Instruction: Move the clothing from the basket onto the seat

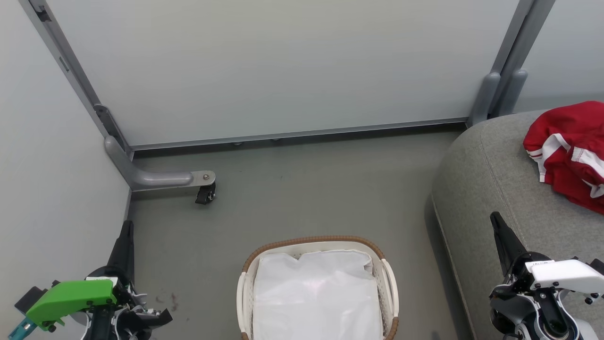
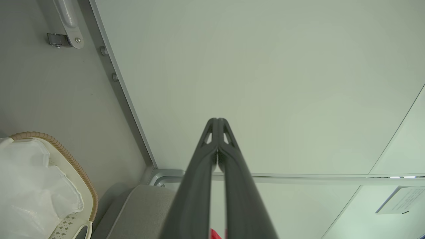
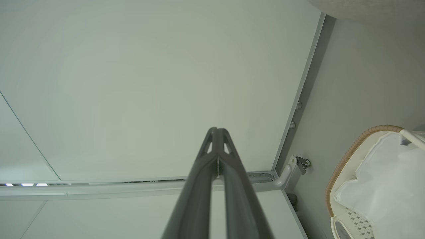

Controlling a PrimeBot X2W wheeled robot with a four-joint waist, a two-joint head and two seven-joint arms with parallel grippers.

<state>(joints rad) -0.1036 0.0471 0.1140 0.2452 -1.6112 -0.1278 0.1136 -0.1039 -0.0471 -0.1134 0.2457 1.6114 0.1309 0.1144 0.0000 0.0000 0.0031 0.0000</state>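
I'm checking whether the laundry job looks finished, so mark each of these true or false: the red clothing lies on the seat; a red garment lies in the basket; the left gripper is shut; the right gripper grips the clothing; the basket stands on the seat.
1. The clothing lies on the seat. True.
2. A red garment lies in the basket. False: what shows inside is the white liner.
3. The left gripper is shut. True.
4. The right gripper grips the clothing. False: it is shut on nothing, apart from the clothing.
5. The basket stands on the seat. False: it stands on the floor beside the seat.
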